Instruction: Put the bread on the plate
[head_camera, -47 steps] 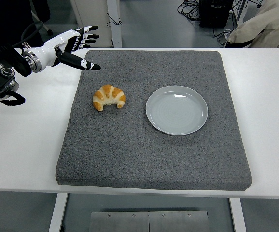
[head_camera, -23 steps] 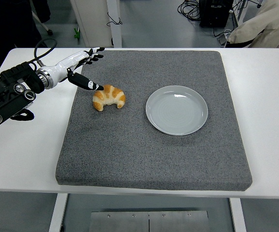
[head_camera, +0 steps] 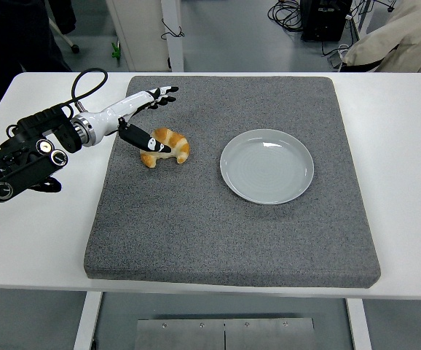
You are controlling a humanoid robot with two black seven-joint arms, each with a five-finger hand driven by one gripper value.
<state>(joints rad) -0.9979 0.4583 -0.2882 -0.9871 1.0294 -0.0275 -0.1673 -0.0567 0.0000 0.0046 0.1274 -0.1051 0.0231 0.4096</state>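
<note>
A golden croissant [head_camera: 168, 148] lies on the grey mat [head_camera: 232, 219], left of centre. To its right sits a pale grey round plate [head_camera: 266, 165] with nothing on it. My left hand [head_camera: 146, 117] reaches in from the left and hovers over the croissant's left end, fingers spread. Its black-tipped thumb [head_camera: 147, 141] lies across the croissant's left side, while the fingers [head_camera: 161, 95] point past it toward the mat's far edge. The hand holds nothing. No right arm shows.
The grey mat covers most of the white table [head_camera: 407, 182]. A white post [head_camera: 171, 33] and cables stand beyond the far edge. A beige cloth bundle [head_camera: 400, 40] sits at the top right.
My left hand has come down and to the right, from the mat's far left corner to just over the croissant. The croissant and plate have not moved.
</note>
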